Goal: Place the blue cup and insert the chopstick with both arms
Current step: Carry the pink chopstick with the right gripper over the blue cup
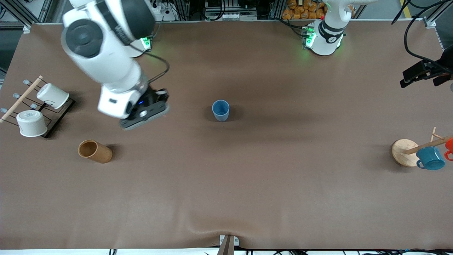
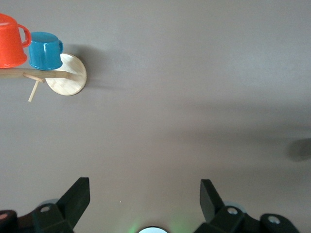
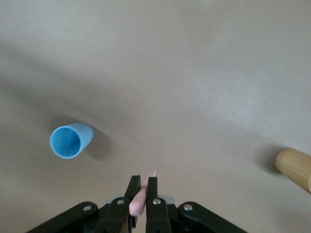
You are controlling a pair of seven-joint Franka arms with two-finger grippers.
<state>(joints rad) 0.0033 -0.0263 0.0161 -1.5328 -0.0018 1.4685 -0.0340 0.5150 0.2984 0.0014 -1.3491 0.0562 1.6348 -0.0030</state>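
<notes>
- Watching my right gripper (image 3: 142,188) up over bare table, fingers pinching the chopstick (image 3: 139,201).
- I see the blue cup (image 1: 221,110) upright mid-table, apart from the brown tube (image 1: 94,151).
- My left gripper (image 2: 145,194) waits spread over the table's left-arm end, near the mug stand (image 2: 68,74).

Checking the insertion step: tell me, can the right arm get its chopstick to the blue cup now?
Probably yes. The right tool grips the chopstick, and the blue cup stands upright, mouth open, on bare table with nothing between.

Chopstick (image 3: 141,198) mostly hidden between fingers
</notes>
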